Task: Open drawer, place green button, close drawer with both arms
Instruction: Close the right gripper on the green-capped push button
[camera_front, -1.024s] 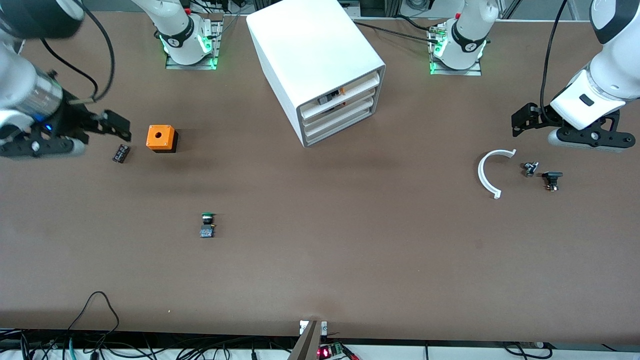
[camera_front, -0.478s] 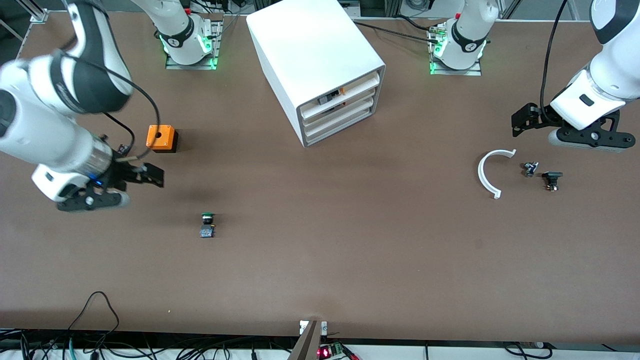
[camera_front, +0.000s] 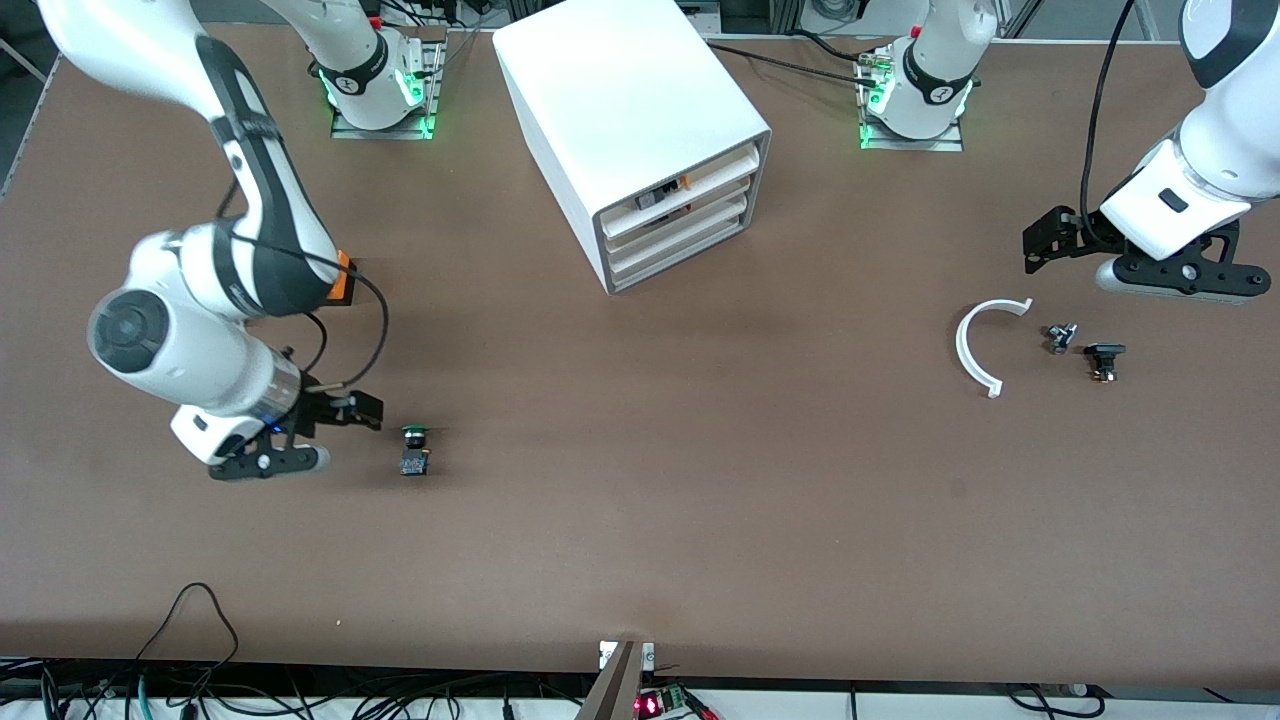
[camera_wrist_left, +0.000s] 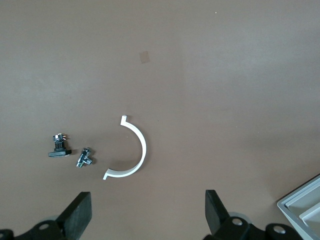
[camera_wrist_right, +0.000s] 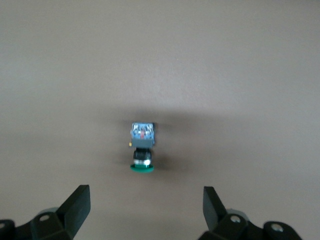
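The button (camera_front: 414, 450) lies on its side on the brown table, green cap toward the cabinet; the right wrist view shows it (camera_wrist_right: 142, 147) just ahead of the open fingers. My right gripper (camera_front: 268, 462) is open and empty, well above the table beside the button, toward the right arm's end. The white cabinet (camera_front: 640, 130) stands between the arm bases. Its drawers (camera_front: 680, 225) look pushed in, and black and orange bits show above the top one. My left gripper (camera_front: 1180, 280) is open and empty, waiting over the left arm's end.
The right arm hides most of the orange box (camera_front: 343, 285). A white curved piece (camera_front: 985, 345) and two small black parts (camera_front: 1060, 337) (camera_front: 1104, 360) lie under the left gripper. The left wrist view also shows the piece (camera_wrist_left: 137, 150) and a drawer corner (camera_wrist_left: 305, 210).
My right arm has swung from beside the orange box toward the front camera and down toward the button. The left arm and all the objects have stayed put.
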